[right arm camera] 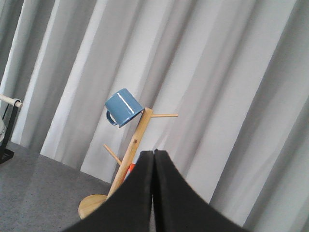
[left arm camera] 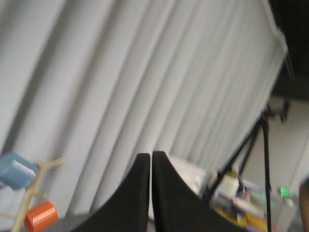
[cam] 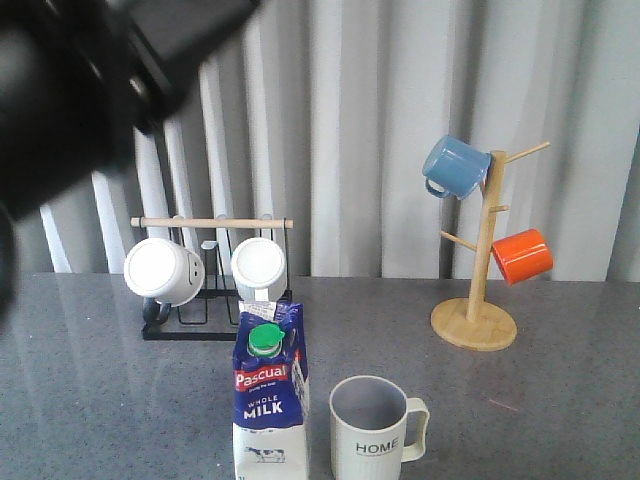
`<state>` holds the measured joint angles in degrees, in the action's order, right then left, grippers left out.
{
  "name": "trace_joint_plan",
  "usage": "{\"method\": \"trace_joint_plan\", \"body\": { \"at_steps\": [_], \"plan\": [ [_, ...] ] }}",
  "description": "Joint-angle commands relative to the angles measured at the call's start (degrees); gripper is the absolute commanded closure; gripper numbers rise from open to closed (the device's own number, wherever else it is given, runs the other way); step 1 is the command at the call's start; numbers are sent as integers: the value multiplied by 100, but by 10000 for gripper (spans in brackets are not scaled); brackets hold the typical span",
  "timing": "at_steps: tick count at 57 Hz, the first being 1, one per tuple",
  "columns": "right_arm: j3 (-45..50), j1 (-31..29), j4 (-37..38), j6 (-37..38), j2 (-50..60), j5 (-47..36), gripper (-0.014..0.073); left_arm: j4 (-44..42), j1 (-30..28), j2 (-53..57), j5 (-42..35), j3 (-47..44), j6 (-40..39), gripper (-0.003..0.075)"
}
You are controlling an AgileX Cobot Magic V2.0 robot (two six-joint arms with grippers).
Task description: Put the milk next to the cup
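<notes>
The milk [cam: 268, 400] is a blue and white gable-top carton with a green cap and a red Pascual band. It stands upright at the front of the grey table. The cup [cam: 373, 430], a pale mug marked HOME, stands just right of it, handle to the right, a small gap between them. My left gripper [left arm camera: 150, 154] is shut and empty, raised high and aimed at the curtain. My right gripper [right arm camera: 154, 152] is shut and empty, aimed at the wooden mug tree. Only a dark blurred part of the left arm [cam: 90, 70] shows in the front view.
A black rack [cam: 205, 285] with two plain white mugs stands behind the milk. A wooden mug tree [cam: 478, 270] at the back right holds a blue mug [cam: 455, 166] and an orange mug [cam: 522, 255]. Grey curtains hang behind the table.
</notes>
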<state>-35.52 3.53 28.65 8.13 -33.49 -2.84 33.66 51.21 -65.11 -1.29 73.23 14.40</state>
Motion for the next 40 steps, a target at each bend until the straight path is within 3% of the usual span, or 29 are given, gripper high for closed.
{"method": "trace_joint_plan", "body": {
  "at_steps": [1,9,17,24,31,40],
  "plan": [
    [-175,-36,25,20,-21,-352,602,-1327,40,123,917,-327,-827,727],
    [-175,-36,25,20,-21,-352,602,-2558,-245,768,284,-2018,-1718,727],
    [-175,-36,25,20,-21,-347,602,-2396,-971,1930,-1167,-3970,-1693,727],
    [-175,-36,25,20,-21,-347,602,-2232,-1994,3206,-2092,-5573,-1693,727],
    [-175,-36,25,20,-21,-347,602,-2418,-2994,4360,-2021,-6480,-1664,727],
    [-175,-36,25,20,-21,-347,602,-2638,-3970,5344,-1065,-6827,-1660,727]
  ]
}}
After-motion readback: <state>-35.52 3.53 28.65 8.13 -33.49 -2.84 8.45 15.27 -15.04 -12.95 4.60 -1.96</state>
